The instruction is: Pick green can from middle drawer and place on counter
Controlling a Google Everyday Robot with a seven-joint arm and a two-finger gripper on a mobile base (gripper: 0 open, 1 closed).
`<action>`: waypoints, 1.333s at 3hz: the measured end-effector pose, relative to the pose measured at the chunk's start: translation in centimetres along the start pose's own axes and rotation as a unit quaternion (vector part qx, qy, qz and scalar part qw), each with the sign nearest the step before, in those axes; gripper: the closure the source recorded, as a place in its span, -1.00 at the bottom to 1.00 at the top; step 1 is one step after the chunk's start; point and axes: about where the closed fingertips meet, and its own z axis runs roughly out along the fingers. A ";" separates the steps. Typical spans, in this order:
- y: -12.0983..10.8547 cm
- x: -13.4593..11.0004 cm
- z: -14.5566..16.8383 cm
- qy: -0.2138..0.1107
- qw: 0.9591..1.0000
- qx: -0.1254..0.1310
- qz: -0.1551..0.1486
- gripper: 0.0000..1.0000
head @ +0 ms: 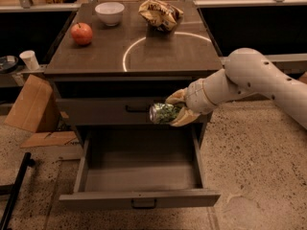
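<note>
- The green can (164,113) is hanging on its side in the air, level with the closed upper drawer front (96,111). It is sitting above the open middle drawer (139,199) and below the desk (96,56) edge.
- The hand (177,110) is gripping the can, with one finger lying over it and one under it.
- The middle drawer is standing pulled out, its floor showing bare.
- The pick looks done, so the carry seems to be the step in hand. The placing is not yet done.
- The next move is likely calling for height to clear the desk's front edge. Then it needs a set-down on bare surface by the white circle (125,56), away from the apple (82,33), bowl (110,13) and snack bag (160,14).
</note>
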 end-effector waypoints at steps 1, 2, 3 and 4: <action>-1.9 -0.7 -1.4 0.011 1.000 0.010 0.006 1.00; -6.4 -1.8 -4.5 0.016 0.999 0.040 0.022 1.00; -11.4 -2.7 -8.3 0.019 0.995 0.091 0.040 1.00; -16.4 -2.0 -11.6 0.010 0.986 0.148 0.074 1.00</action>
